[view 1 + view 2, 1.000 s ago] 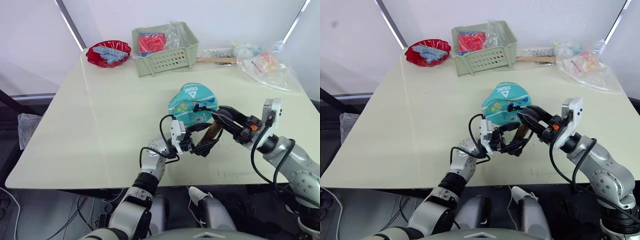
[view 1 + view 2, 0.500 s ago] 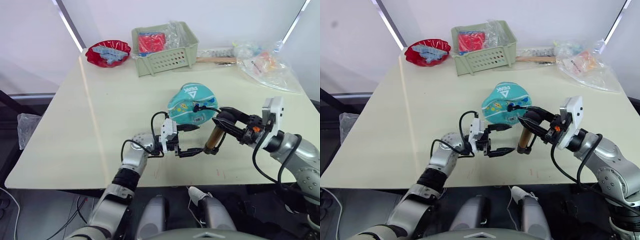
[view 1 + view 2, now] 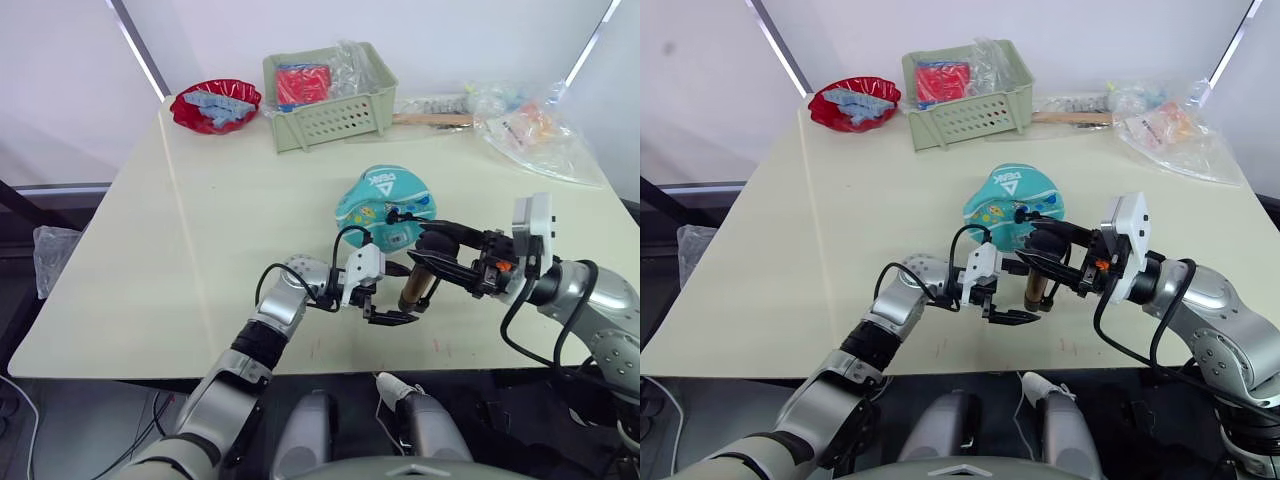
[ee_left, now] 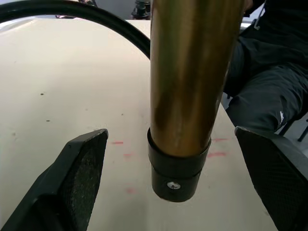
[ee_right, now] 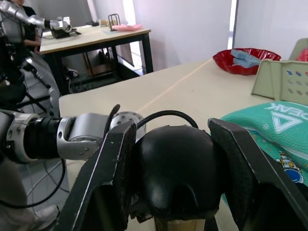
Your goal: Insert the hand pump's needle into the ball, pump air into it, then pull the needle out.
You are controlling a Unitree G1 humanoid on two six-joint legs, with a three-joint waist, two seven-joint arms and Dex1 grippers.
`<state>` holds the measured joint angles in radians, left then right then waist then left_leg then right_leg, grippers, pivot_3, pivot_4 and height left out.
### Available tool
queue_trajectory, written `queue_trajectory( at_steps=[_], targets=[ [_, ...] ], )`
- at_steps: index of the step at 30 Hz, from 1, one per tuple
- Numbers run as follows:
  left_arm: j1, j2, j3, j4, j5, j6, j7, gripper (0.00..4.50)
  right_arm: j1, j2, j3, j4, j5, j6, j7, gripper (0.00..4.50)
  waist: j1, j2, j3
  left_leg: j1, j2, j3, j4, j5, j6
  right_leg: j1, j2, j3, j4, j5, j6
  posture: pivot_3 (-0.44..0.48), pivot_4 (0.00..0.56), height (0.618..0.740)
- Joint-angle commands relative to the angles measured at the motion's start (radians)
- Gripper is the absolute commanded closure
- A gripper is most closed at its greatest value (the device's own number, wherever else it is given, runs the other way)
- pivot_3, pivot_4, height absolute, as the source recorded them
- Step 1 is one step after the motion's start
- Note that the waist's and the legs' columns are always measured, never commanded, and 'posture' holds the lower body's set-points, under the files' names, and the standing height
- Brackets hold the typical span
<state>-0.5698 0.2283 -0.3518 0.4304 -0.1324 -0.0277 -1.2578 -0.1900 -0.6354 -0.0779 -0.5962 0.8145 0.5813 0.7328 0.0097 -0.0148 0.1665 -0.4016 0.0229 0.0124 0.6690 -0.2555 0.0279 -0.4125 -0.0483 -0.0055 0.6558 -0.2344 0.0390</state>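
I see the hand pump (image 3: 419, 285) held nearly upright above the cream surface (image 3: 200, 230), just in front of the ball (image 3: 385, 208), which lies near the middle of the surface with its white triangle logo facing up. My right gripper (image 3: 432, 255) has its jaws closed around the pump's black T-handle (image 5: 175, 175); in the right wrist view the two fingers (image 5: 108, 163) press against either side of the handle's rounded top. My left gripper (image 3: 385, 293) sits at the pump's lower end with its jaws spread wide, one finger to each side of the black base (image 4: 175, 166) and not touching it. In the left wrist view the brass cylinder (image 4: 187, 72) rises between the two open finger pads (image 4: 84, 163), with clear gaps on both sides, and the base hangs above the surface. The thin black hose (image 3: 425, 221) runs from the pump toward the ball's near side, ending at a small black fitting (image 3: 391, 213) against the ball. The needle itself is too small for me to make out. At the far edge of the surface are a green basket (image 3: 325, 100), a red bowl (image 3: 216, 105) and some clear plastic bags (image 3: 535, 125).
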Motion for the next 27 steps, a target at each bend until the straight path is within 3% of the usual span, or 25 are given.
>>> queue_trajectory(
  at_steps=[1, 9, 13, 15, 18, 21, 27],
  targets=[
    [-0.021, -0.006, -0.005, 0.012, 0.013, 0.0, 0.005, 0.01, -0.018, -0.002, -0.015, -0.042, 0.004, -0.03, 0.013, 2.61, 0.001, 0.0, 0.0, 0.0, 0.0, 0.0, 0.0, 0.0, 0.0, 0.0, 0.0, 0.0, 0.0, 0.0, 0.0, 0.0, 0.15, 0.738],
    [-0.022, -0.014, -0.003, 0.061, 0.014, 0.015, -0.007, 0.01, -0.013, 0.004, -0.014, -0.046, 0.001, -0.037, 0.025, 2.61, 0.002, -0.001, 0.0, 0.0, 0.0, 0.0, 0.0, 0.0, 0.0, 0.0, 0.0, 0.0, 0.0, 0.0, 0.0, 0.0, 0.15, 0.738],
    [-0.018, -0.011, -0.008, 0.057, 0.024, 0.008, -0.008, 1.24, -0.008, 0.005, -0.016, -0.048, -0.003, -0.038, 0.03, 2.61, 0.001, -0.001, 0.0, 0.0, 0.0, 0.0, 0.0, 0.0, 0.0, 0.0, 0.0, 0.0, 0.0, 0.0, 0.0, 0.0, 0.15, 0.738],
    [-0.018, -0.012, -0.005, 0.059, 0.023, 0.01, -0.004, 1.24, -0.006, 0.007, -0.017, -0.049, -0.005, -0.038, 0.031, 2.61, 0.002, -0.001, 0.0, 0.0, 0.0, 0.0, 0.0, 0.0, 0.0, 0.0, 0.0, 0.0, 0.0, 0.0, 0.0, 0.0, 0.15, 0.738],
    [-0.018, -0.008, -0.009, 0.061, 0.028, 0.012, -0.006, 1.99, -0.003, 0.009, -0.015, -0.051, -0.01, -0.04, 0.034, 2.61, 0.002, -0.001, 0.0, 0.0, 0.0, 0.0, 0.0, 0.0, 0.0, 0.0, 0.0, 0.0, 0.0, 0.0, 0.0, 0.0, 0.15, 0.738],
    [-0.016, -0.008, -0.012, 0.059, 0.029, 0.015, -0.008, 3.42, -0.002, 0.011, -0.014, -0.05, -0.011, -0.043, 0.036, 2.61, 0.002, -0.001, 0.001, 0.0, 0.0, 0.0, 0.0, 0.0, 0.0, 0.0, 0.0, 0.0, 0.0, 0.0, 0.0, 0.0, 0.15, 0.738],
    [-0.01, -0.011, -0.017, 0.057, 0.029, 0.018, -0.009, 3.45, 0.001, 0.009, -0.01, -0.047, -0.022, -0.05, 0.045, 2.61, 0.002, -0.001, 0.001, 0.0, 0.0, 0.0, 0.0, 0.0, 0.0, 0.0, 0.0, 0.0, 0.0, 0.0, 0.0, 0.0, 0.15, 0.738]
  ],
)
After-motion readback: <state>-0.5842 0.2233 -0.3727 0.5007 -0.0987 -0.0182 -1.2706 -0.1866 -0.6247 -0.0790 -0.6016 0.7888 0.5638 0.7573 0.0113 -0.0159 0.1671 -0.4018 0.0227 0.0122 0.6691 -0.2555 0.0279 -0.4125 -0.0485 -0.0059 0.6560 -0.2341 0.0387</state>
